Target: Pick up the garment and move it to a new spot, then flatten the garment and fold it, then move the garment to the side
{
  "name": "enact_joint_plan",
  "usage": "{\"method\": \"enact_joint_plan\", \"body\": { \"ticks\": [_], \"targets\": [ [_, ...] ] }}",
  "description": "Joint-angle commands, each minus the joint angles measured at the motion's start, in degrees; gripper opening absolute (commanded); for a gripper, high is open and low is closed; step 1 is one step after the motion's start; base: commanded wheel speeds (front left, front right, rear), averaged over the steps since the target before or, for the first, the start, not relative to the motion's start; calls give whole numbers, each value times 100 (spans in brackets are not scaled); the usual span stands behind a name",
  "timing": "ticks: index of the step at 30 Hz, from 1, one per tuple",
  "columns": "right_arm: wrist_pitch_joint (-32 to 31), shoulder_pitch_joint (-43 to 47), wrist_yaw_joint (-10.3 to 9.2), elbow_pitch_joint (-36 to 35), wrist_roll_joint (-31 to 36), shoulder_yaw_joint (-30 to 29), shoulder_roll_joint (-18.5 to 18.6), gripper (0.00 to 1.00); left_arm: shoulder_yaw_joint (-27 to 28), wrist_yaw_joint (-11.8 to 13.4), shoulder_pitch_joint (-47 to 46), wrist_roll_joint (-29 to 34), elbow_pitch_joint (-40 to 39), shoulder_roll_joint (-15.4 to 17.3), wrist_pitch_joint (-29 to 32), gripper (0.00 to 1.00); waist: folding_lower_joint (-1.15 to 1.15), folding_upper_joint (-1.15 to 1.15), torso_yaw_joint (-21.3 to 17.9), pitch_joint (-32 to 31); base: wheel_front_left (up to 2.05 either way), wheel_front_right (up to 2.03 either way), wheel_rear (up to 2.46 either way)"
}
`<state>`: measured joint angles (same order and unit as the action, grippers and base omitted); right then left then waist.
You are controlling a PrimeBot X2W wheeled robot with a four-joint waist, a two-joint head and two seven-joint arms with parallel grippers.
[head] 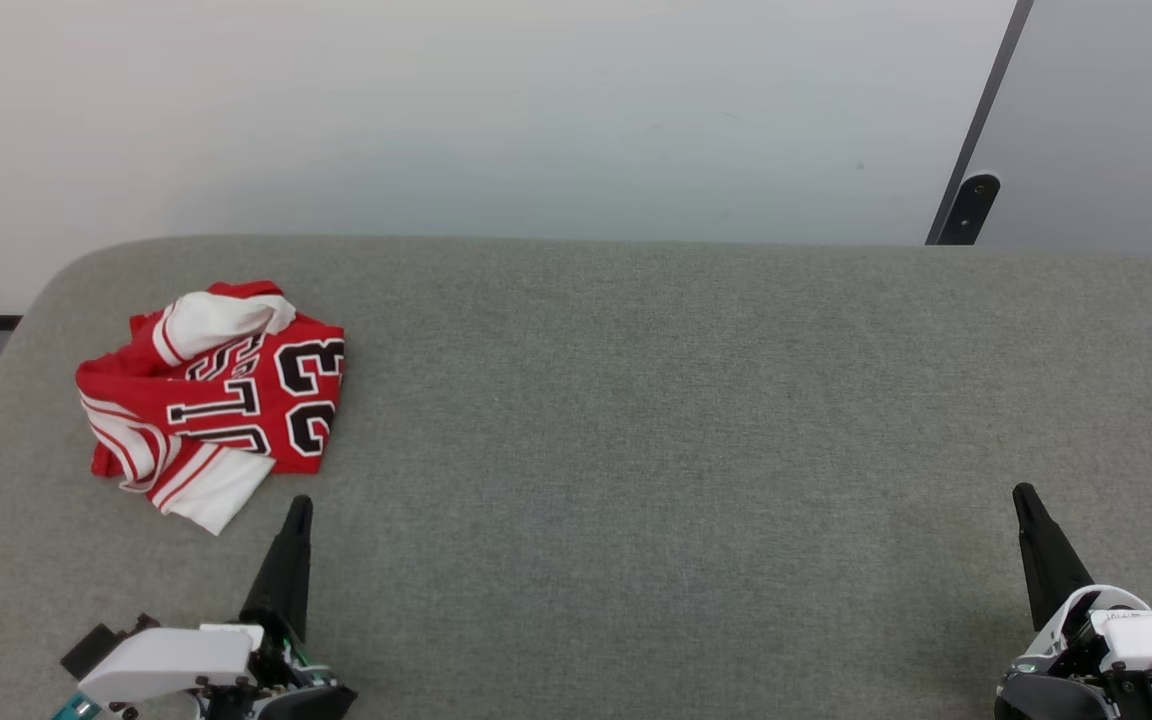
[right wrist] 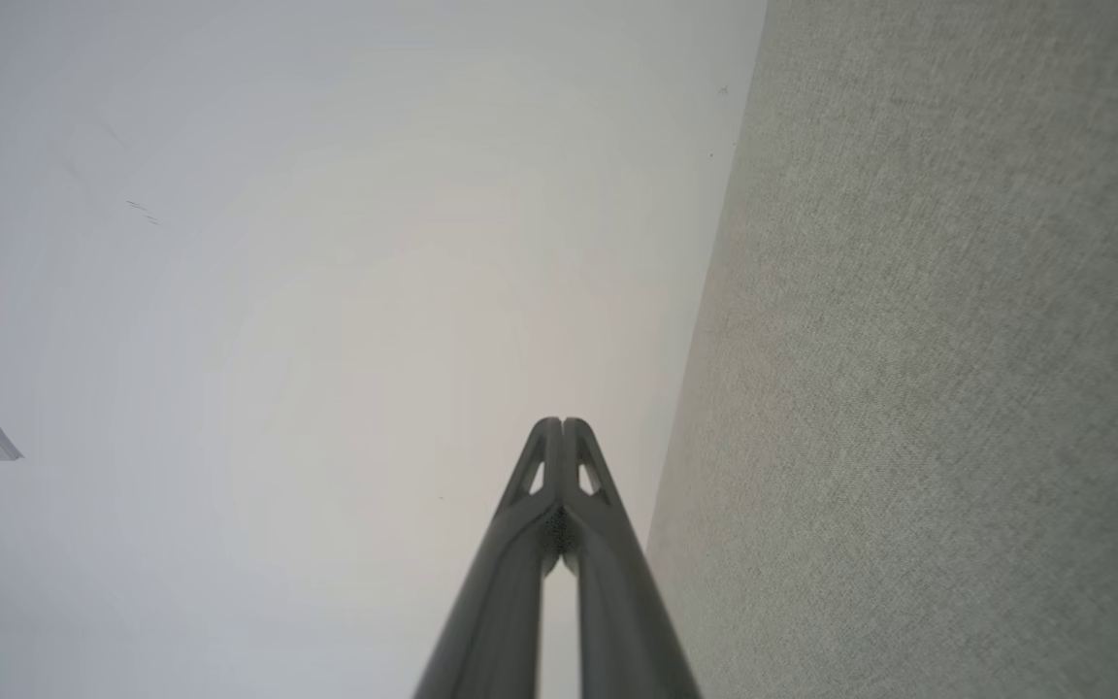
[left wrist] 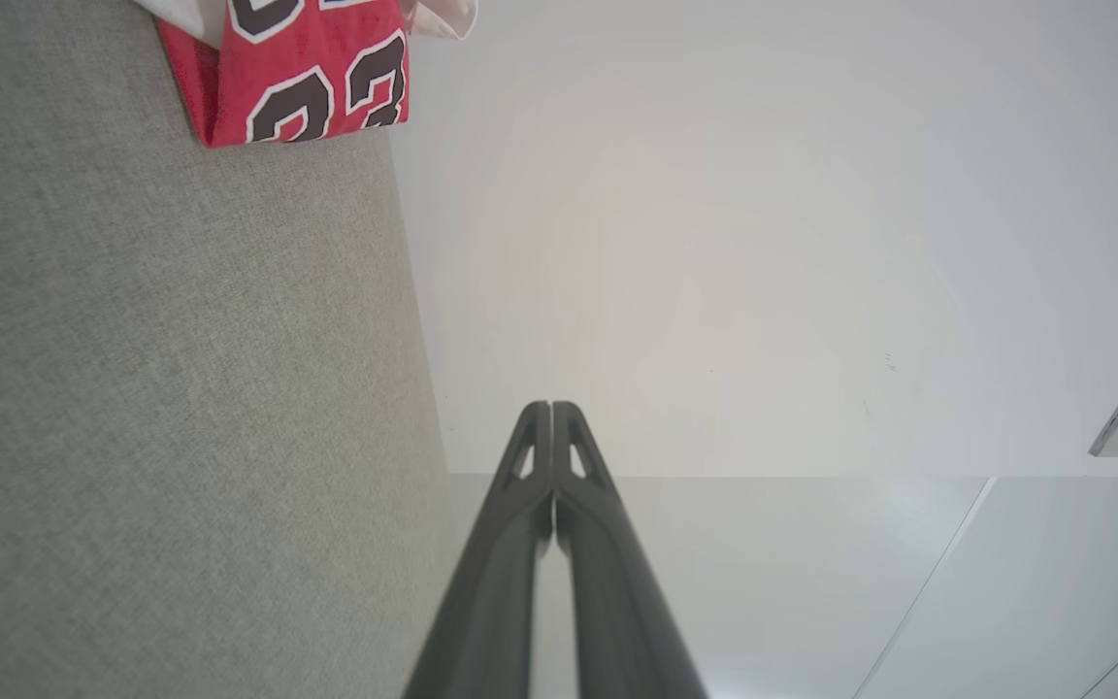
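Crumpled red-and-white jersey (head: 211,400) sits bunched on the grey woven-fabric desk (head: 636,450), left gripper (head: 300,503) and right gripper (head: 1022,492) jaws pinched together.

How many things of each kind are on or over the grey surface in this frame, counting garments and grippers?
Garments: 1, the red jersey, crumpled at the left of the grey surface.
Grippers: 2, the left gripper and the right gripper, both empty with fingers shut.
Total: 3.

garment (head: 236,390): smooth cloth | table (head: 636,420): rough matt grey fabric | wall (head: 436,110): smooth matt
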<state>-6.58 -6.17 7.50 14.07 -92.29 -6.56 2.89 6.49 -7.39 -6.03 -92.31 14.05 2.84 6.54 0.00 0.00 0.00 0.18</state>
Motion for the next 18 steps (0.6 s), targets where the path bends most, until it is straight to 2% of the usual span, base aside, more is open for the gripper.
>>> {"method": "enact_joint_plan", "body": {
  "ticks": [1, 18],
  "targets": [
    [-6, -18, -2, -15, -24, 8, -12, 0, 10, -22, -53, -19, -6, 0, 12, 0, 0, 0, 0, 0, 0, 0, 0],
    [-6, -18, -2, -15, -24, 8, -12, 0, 10, -22, -53, -19, -5, 0, 12, 0, 0, 0, 0, 0, 0, 0, 0]
  ]
}}
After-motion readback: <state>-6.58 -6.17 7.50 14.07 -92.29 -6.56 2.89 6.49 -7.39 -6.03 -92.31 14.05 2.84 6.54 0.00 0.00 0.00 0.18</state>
